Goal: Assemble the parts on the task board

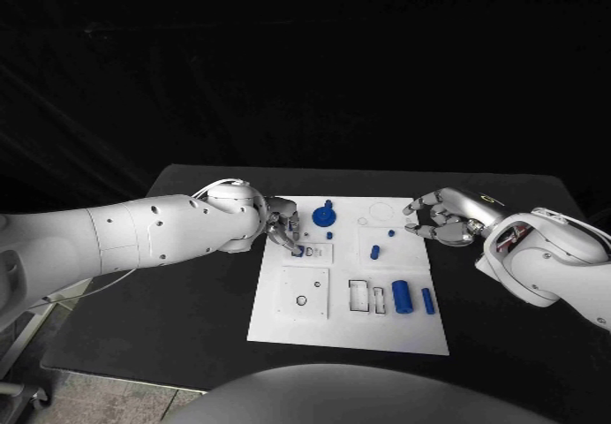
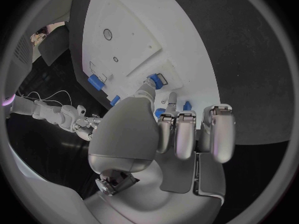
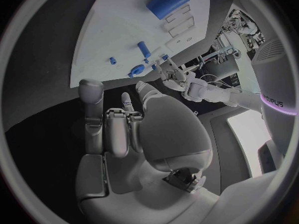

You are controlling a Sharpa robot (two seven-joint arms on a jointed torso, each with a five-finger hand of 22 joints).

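The left hand is reaching over the white rectangular plastic task board, only its thumb tip touching a small blue part against the small raised white socket block near the board's left middle. In the left wrist view the thumb alone is touching that same small blue part at the socket's edge, the other fingers curled back. Judgement: an insertion step is in hand, with the part at the socket mouth; whether it is seated I cannot tell.

The right hand is hovering just off the board's right edge, fingers curled inward and holding nothing visible.

Next move, as a judgement: pressing the part straight down while keeping it square to the opening, then releasing without dragging it back out.

Recesses and contents:
- Two narrow black-outlined rectangular slots at lower middle are appearing unfilled.
- A large blue cylinder and a slim blue peg are lying loose on the board just beside those slots.
- A blue round gear-like piece is sitting at the top of the board, seemingly on its mount.
- A short blue pin is lying near the centre.
- A square white panel with a small black ring is lying lower left.
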